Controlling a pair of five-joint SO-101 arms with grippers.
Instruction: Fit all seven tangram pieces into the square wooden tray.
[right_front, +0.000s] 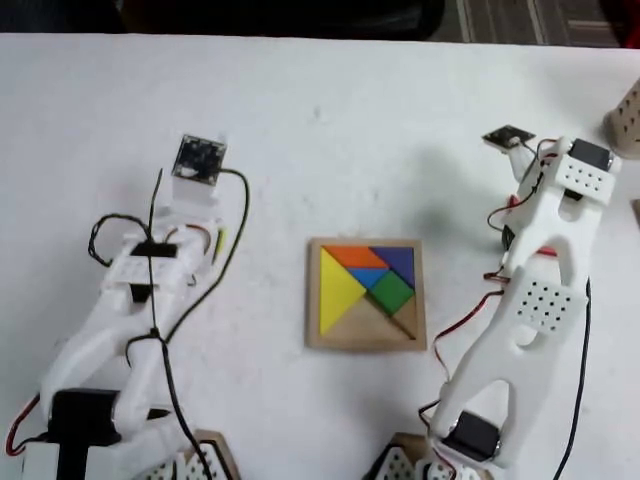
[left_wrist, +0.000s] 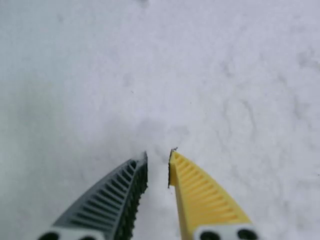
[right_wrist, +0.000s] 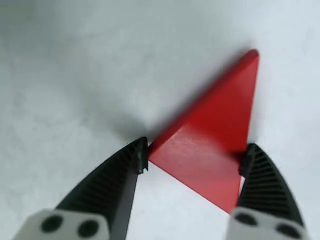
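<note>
1. the right gripper (right_wrist: 195, 156) has its black fingers clenched on the red triangle (right_wrist: 212, 135), one at each side, over the white table (right_front: 300, 130).
2. the left gripper (left_wrist: 157, 159) is released, with a narrow gap between its fingers and nothing in it.
3. the square wooden tray (right_front: 313, 300) lies between the arms, apart from the triangle, with coloured pieces (right_front: 338, 290) inside.

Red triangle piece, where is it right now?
In the right wrist view the red triangle lies on the white table between the fingers of the right gripper, whose arm stands right of the wooden tray.
</note>
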